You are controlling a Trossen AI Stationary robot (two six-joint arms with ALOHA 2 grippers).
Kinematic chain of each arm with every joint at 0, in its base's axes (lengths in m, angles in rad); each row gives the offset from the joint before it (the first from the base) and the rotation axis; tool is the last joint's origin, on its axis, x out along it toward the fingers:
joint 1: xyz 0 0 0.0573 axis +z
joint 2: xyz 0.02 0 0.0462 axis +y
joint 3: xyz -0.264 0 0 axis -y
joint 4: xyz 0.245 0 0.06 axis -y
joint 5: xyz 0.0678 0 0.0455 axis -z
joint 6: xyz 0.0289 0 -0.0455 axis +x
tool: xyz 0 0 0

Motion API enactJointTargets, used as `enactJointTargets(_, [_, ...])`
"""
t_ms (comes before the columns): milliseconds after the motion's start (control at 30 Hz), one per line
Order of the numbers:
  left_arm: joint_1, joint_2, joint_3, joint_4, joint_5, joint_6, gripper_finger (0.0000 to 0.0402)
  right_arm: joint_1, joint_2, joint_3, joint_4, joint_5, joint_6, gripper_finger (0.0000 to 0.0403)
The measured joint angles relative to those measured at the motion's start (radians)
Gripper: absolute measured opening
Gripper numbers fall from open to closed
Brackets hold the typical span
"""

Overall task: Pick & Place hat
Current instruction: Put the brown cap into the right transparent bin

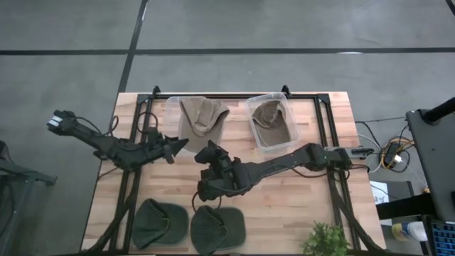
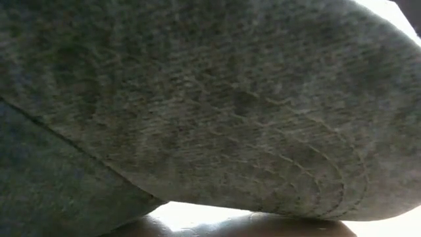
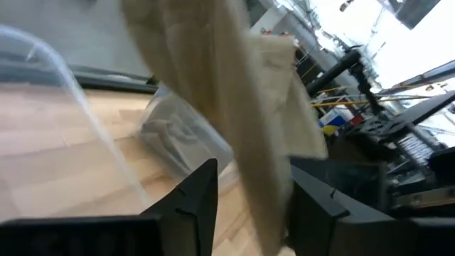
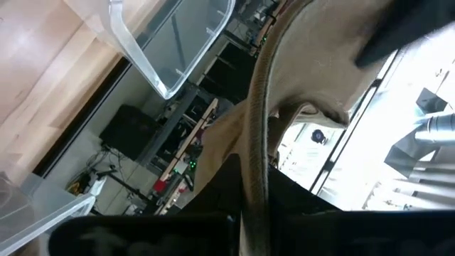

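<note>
table (image 1: 298,206): light wooden planks, standing on a grey floor
floor (image 1: 284,28): grey, crossed by dark lines
plant (image 1: 325,240): small and green, at the table's near right corner
cables (image 1: 387,153): orange and yellow, just beyond the table's right edge
equipment (image 1: 434,167): dark gear, far right of the table

1. A light wooden slatted table (image 1: 298,199) with a black frame carries everything
2. Two clear plastic bins sit at its far edge: the left bin (image 1: 173,114) and the right bin (image 1: 283,135)
3. Two dark green fabric caps lie side by side at the near edge: one (image 1: 161,222), the other (image 1: 219,227)
4. A small green leafy plant (image 1: 325,240) stands at the near right corner
</note>
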Motion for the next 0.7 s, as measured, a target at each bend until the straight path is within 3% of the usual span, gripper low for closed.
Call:
enactJointTargets(167, [0.002,-0.016,0.042,-0.051,-0.002,0.048,0.0098,0.000,0.000,0.000,0.000,0.000,0.000,0.0013])
enactJointTargets(367, [0.018,-0.017,0.056,-0.132,0.008,0.000,0.0014,0.000,0.000,-0.001,0.019,0.011,-0.003,0.0013])
enactJointTargets(700, [0.021,-0.068,0.065,-0.140,-0.012,0.156,0.0007,-0.004,-0.005,-0.001,0.087,0.005,0.128,0.0015])
